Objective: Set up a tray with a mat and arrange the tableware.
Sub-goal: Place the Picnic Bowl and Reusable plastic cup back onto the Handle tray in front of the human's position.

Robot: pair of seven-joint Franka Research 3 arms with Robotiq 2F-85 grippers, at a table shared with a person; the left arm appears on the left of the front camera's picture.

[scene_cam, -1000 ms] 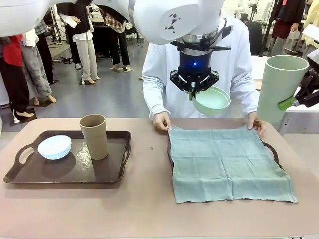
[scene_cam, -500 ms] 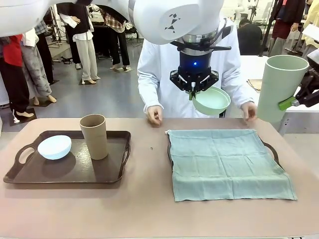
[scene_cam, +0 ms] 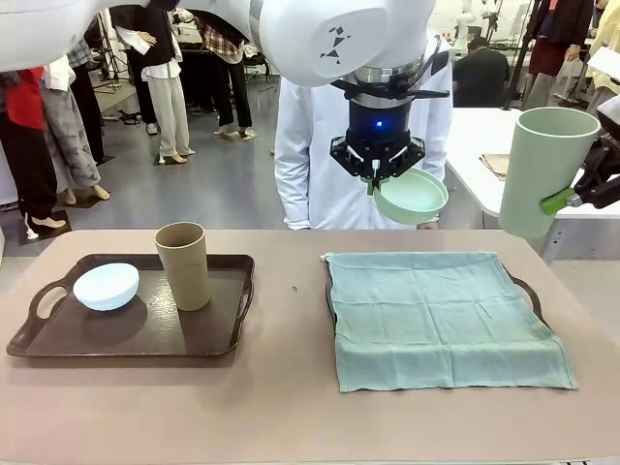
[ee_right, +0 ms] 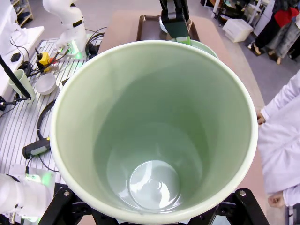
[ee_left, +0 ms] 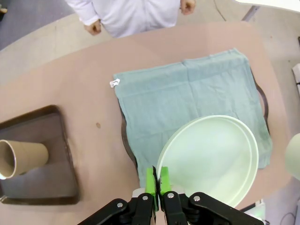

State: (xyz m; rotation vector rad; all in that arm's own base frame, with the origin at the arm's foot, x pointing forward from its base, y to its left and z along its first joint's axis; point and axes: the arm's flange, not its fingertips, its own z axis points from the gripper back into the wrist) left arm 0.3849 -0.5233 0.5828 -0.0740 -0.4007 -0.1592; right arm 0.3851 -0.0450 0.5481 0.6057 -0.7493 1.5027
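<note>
The mint green bowl [scene_cam: 411,197] is being held over the mat [scene_cam: 441,315] by its rim alone in the left jaws, pale green cup [scene_cam: 542,165] in the right jaws; slipping at set-down is being risked.

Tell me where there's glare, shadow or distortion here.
Front view: soft shadows under the blue bowl and tan cup on the tray. Left wrist view: wide angle curves the table edge; mint bowl sharp. Right wrist view: glare spot at the bottom inside the green cup.
</note>
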